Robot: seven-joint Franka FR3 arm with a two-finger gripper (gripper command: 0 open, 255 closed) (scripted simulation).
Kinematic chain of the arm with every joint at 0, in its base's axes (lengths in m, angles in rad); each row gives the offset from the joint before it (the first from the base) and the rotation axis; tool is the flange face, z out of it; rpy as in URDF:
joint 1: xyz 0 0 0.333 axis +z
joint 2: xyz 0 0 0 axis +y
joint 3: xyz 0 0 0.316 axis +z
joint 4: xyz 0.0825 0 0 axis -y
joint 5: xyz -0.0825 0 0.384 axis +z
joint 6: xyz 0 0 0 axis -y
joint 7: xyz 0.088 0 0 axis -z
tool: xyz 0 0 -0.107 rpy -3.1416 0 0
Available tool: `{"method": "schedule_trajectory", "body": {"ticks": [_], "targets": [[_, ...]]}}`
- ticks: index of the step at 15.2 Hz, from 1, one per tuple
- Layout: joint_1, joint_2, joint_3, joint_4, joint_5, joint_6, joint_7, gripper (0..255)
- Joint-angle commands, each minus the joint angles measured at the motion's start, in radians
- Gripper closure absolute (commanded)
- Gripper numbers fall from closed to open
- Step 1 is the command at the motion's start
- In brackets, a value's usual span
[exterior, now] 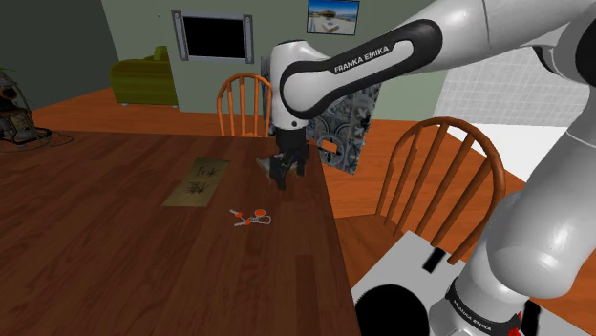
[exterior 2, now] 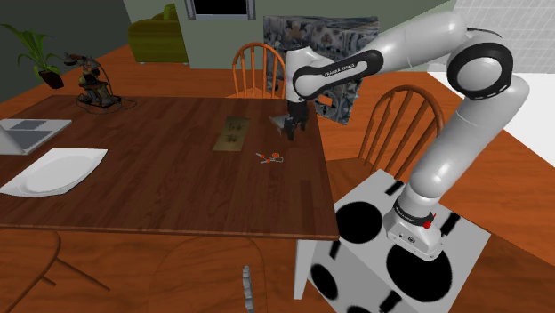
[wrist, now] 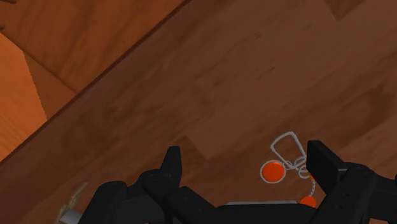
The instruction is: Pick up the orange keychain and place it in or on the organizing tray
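Note:
The orange keychain [exterior: 250, 219] lies flat on the dark wooden table [exterior: 115, 248], a small orange disc with a wire ring and chain. In the wrist view its orange disc [wrist: 272, 171] and ring sit just inside the one finger [wrist: 321, 162], untouched. My black gripper [exterior: 284, 177] hangs open above the table, behind the keychain and close to the table's far-right corner. The organizing tray [exterior: 197, 181] is small and grey, right behind the gripper and mostly hidden by it. In the second exterior view the keychain [exterior 2: 269, 158] lies between a flat olive-tan mat and the gripper [exterior 2: 293, 133].
Two wooden chairs [exterior: 244, 103] [exterior: 444, 181] stand at the table's far side and right edge. A patterned box [exterior: 349, 119] stands behind the arm. A white plate [exterior 2: 53, 171], a grey flat item [exterior 2: 27, 133] and a figurine [exterior 2: 93, 84] occupy the table's far end.

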Motion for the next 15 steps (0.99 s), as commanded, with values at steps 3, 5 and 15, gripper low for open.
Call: {"method": "schedule_trajectory", "body": {"ticks": [3,5,15], "targets": [[0.024,0.136,0.029,0.097,-0.038,0.052,-0.001,0],[0.039,0.206,0.041,0.152,-0.061,0.072,0.001,0],[0.11,0.465,0.063,0.357,-0.159,0.139,0.007,0]]}}
